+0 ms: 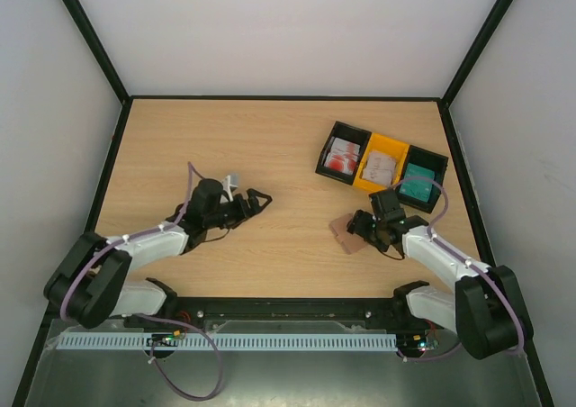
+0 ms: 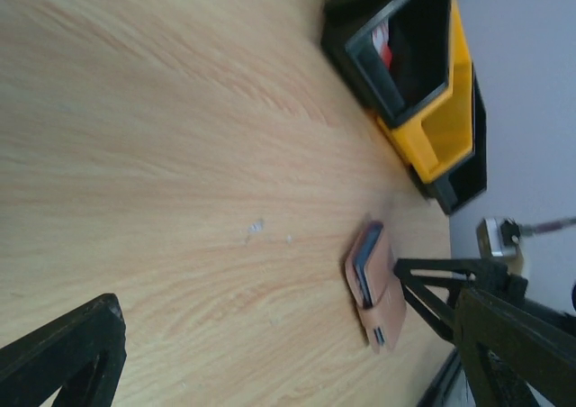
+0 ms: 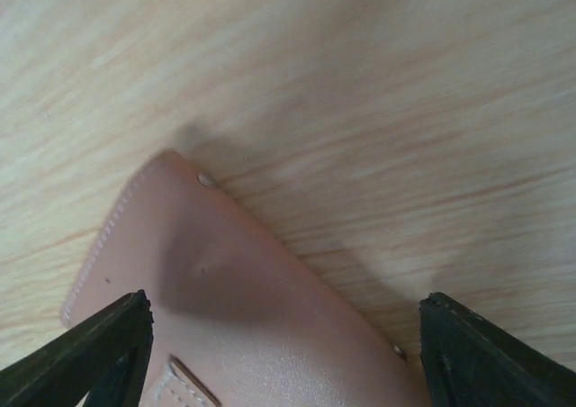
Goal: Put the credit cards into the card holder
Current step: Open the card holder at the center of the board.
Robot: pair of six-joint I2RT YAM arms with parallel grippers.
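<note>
Card holder (image 1: 343, 235) lies shut, brown side up, flat on the worktop (image 1: 270, 146), lower right of centre in top view. Right fingers (image 1: 362, 228) are spread wide directly over it, gripping nothing. Left fingers (image 1: 256, 200) are spread too, empty, well apart at centre left. Cards (image 1: 343, 157) sit in trays (image 1: 389, 140) at upper right, nearer the right arm.

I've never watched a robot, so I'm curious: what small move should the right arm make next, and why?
Probably lower the right gripper and close on the card holder. Its jaws stand open astride it, and it lies folded shut on the table, so it likely needs opening first.
</note>
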